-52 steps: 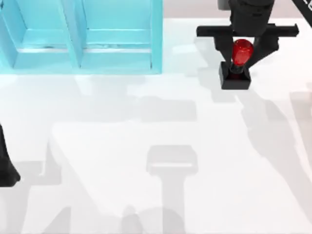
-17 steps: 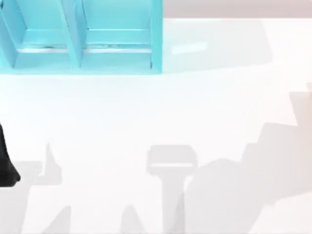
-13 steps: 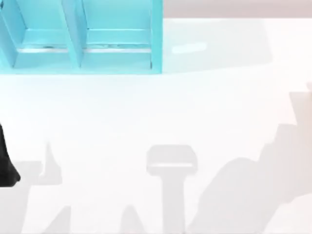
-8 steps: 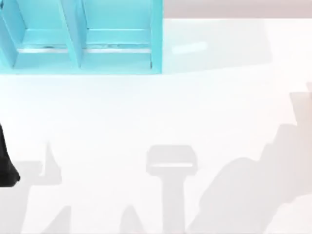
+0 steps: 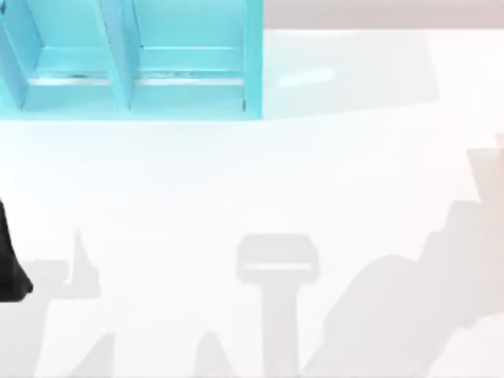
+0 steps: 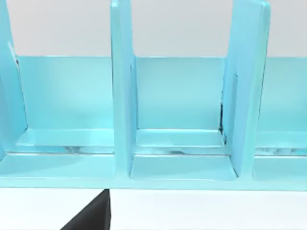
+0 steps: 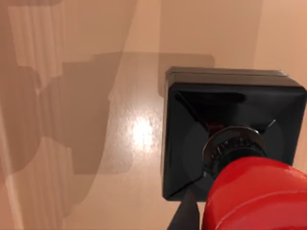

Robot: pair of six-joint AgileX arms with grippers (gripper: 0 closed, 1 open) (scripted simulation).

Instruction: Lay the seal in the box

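Observation:
The seal (image 7: 192,124) hangs close under my right wrist camera, its black square base over a pale surface and its glossy red knob (image 7: 254,196) nearest the lens. My right gripper (image 7: 240,211) is shut on the knob, and a dark finger (image 7: 184,216) shows beside it. The box (image 5: 134,63) is teal with upright dividers and stands at the table's far left. Its open compartments (image 6: 177,120) face my left wrist camera. My left arm (image 5: 8,264) is parked at the left edge.
The white table (image 5: 260,181) carries only shadows of the arms, the largest at the front right. A tall teal divider wall (image 5: 253,55) marks the box's right end.
Three seconds ago my right gripper stood at the table's far right, closed around the seal; both have since left the top view. Over the last second only the front-right shadow shifted slightly.

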